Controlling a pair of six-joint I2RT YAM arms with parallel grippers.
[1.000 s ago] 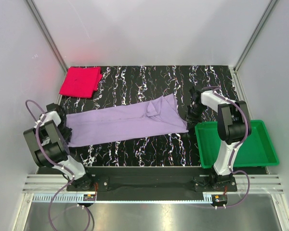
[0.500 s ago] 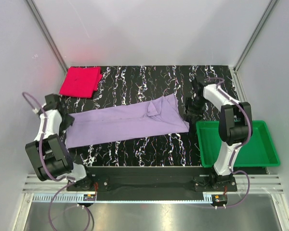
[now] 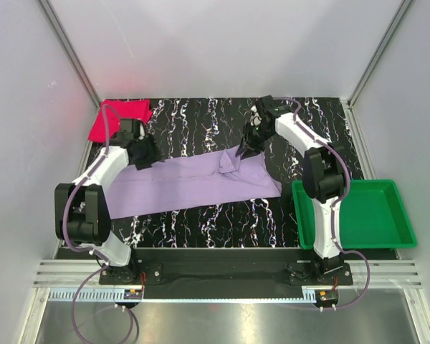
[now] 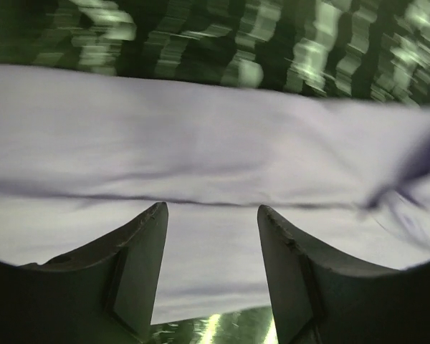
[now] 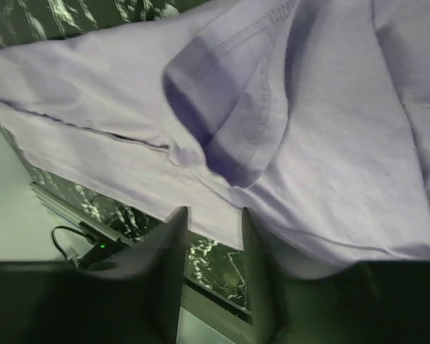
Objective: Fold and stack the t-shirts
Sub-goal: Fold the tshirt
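Note:
The lavender t-shirt (image 3: 193, 179) lies as a long folded band across the middle of the black marbled table, with a sleeve bunched near its right end. The pink-red t-shirt (image 3: 100, 125) is a folded square at the back left corner, partly hidden by my left arm. My left gripper (image 3: 145, 154) is open and empty over the far edge of the lavender shirt's left part; the cloth (image 4: 215, 143) fills the left wrist view past the gripper (image 4: 211, 211). My right gripper (image 3: 248, 143) is open and empty over the far edge near the bunched sleeve (image 5: 229, 122), as the right wrist view of the gripper (image 5: 213, 215) shows.
A green plastic tray (image 3: 387, 222) sits at the right front corner, next to the right arm's base. White walls close in the table at the left, back and right. The metal rail runs along the near edge.
Both arms have swung from the shirt's two ends to its far edge: the left gripper went back and right, the right gripper back and left. The shirt has not moved.

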